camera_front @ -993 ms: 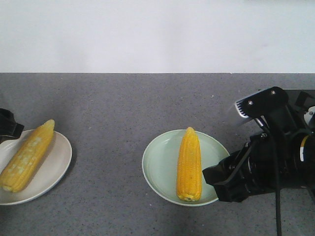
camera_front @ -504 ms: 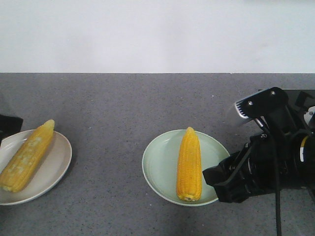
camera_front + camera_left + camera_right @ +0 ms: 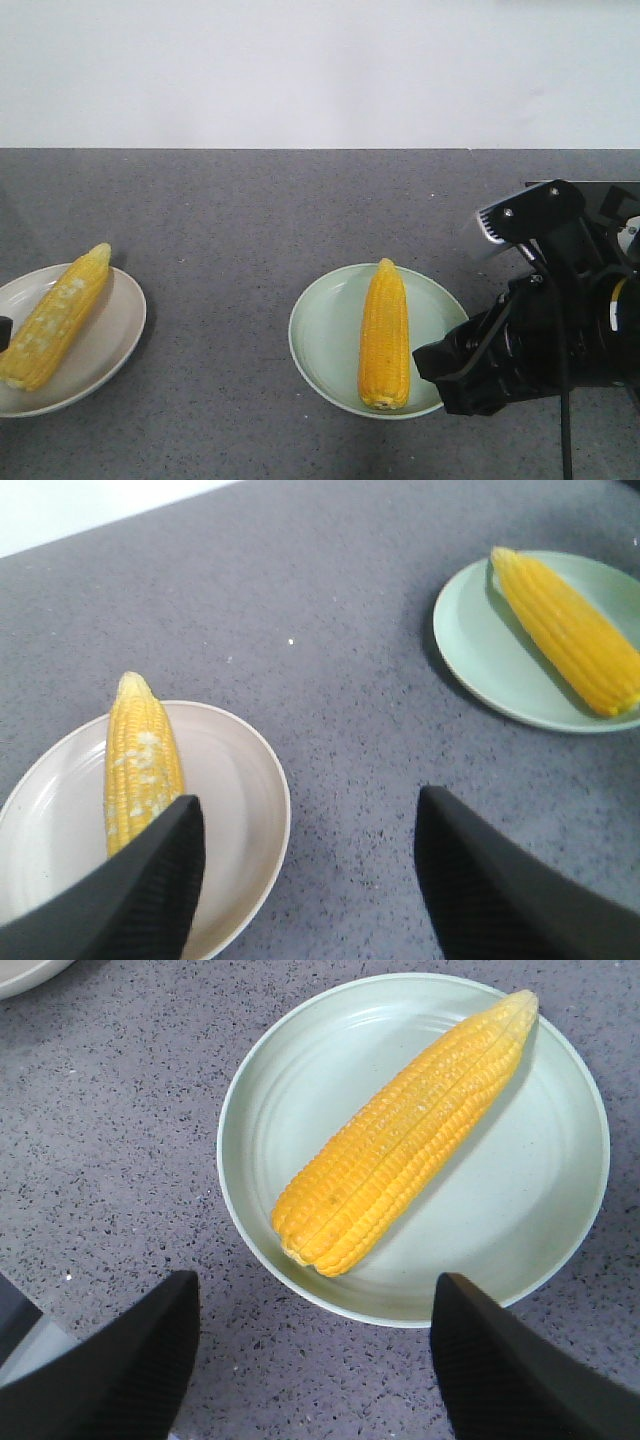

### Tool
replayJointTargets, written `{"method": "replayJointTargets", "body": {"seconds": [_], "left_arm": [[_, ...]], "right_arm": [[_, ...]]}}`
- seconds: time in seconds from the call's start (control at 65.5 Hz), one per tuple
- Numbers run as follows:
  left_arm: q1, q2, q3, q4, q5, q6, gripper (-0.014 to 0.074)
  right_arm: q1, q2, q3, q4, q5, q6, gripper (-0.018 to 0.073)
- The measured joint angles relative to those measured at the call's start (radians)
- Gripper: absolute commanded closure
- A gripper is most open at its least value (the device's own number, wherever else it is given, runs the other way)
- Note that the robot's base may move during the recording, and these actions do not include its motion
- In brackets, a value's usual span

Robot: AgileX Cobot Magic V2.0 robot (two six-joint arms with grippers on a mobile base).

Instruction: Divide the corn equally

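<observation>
Over the last second the left arm has slid out of the front view, from a dark block at the edge of the white plate [image 3: 110, 340] to a mere sliver at the left border; the right arm has barely moved; neither cob has shifted; I judge from this that the sharing-out is as good as done, one cob to each plate, and that the left arm is backing away from a finished placement

The paler cob [image 3: 55, 318], with whitish patches, lies slantwise across the white plate, tip toward the far right; the deep-yellow cob [image 3: 385, 335] lies along the middle of the green plate [image 3: 320, 340], tip away from the robot; the two plates stand well apart on the grey speckled desk [image 3: 230, 220]

The front view shows both plates at once but hides the fingers: the left pincer is nearly out of frame and the right one is a black mass just beside the green plate's right rim; the wrist views settle it; the left pincer [image 3: 310, 870] stands wide open and empty, one finger over the white plate's near edge; the right pincer [image 3: 315, 1360] is likewise spread wide with nothing in it, its fingers either side of the green plate's near rim, above the desk, not touching the corn
</observation>
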Motion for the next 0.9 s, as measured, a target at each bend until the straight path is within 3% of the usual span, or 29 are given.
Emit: {"method": "replayJointTargets", "body": {"seconds": [0.351,0.779,0.901], "left_arm": [[0.0,-0.021,0.056,0.001,-0.1,-0.038,0.0374],[0.0,-0.021,0.056,0.001,-0.107,-0.038,0.0605],[0.0,-0.021,0.056,0.001,-0.125,-0.038,0.0605]], "right_arm": [[0.0,0.0,0.0,0.003,0.003,0.001,0.0135],[0.0,0.0,0.0,0.003,0.003,0.001,0.0574],[0.0,0.0,0.0,0.003,0.004,0.001,0.0569]]}}
